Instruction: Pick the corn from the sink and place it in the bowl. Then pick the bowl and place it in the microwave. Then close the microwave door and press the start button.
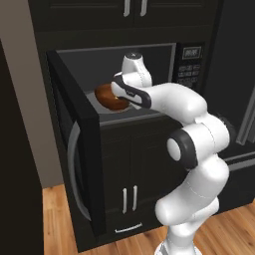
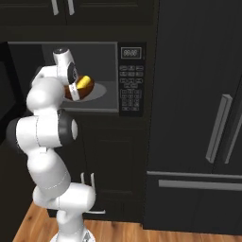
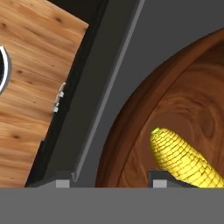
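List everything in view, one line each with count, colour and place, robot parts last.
bowl: one, reddish-brown, inside the microwave
corn: one, yellow, lying in the bowl
microwave: one, black with grey interior, built into dark cabinets
microwave door: one, black, swung open to the left
keypad panel: one, black, right of the cavity
refrigerator: one, black, right of the microwave
floor: wooden, below
gripper: one, dark tips straddling the bowl's rim
arm: one, white

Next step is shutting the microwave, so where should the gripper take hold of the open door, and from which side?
Judging by its pose, take the microwave door at its curved silver handle, which runs vertically down the outward face. The door stands swung out at the cavity's left, so come from that outer left side, jaws straddling the handle sideways, then swing it toward the keypad panel.
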You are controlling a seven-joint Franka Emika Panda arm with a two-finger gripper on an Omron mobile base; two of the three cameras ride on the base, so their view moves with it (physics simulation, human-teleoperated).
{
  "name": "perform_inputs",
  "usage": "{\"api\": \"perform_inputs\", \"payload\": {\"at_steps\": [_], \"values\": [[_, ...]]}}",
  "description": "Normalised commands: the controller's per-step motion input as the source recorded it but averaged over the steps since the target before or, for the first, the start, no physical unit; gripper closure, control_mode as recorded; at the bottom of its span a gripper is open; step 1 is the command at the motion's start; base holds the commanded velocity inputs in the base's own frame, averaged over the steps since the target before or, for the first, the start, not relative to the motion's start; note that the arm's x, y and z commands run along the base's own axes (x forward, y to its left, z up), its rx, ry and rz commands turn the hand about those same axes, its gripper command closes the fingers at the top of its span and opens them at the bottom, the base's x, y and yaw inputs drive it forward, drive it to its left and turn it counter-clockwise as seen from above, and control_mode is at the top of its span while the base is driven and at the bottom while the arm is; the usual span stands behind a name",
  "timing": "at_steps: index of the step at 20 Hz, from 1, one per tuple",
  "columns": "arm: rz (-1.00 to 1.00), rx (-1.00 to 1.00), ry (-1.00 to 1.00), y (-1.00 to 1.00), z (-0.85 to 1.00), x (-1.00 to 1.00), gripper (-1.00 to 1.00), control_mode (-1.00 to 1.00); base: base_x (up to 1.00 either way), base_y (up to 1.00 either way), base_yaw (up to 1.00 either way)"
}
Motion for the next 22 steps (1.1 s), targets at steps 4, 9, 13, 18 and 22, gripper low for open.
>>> {"api": "perform_inputs", "payload": {"at_steps": [4,9,13,18,22], "values": [[0.00,0.00,-0.01,0.00,0.00,0.15,-1.00,-1.00,0.00,0.00,0.00],[0.04,0.07,-0.15,-0.03,-0.12,-0.56,-1.00,-1.00,0.00,0.00,0.00],[0.05,0.14,-0.25,-0.17,-0.07,-1.00,-1.00,-1.00,0.00,0.00,0.00],[0.04,0.21,-0.19,-0.33,0.00,-1.00,-1.00,-1.00,0.00,0.00,0.00],[0.06,0.26,-0.13,-0.44,0.33,-1.00,-1.00,-1.00,0.00,0.00,0.00]]}}
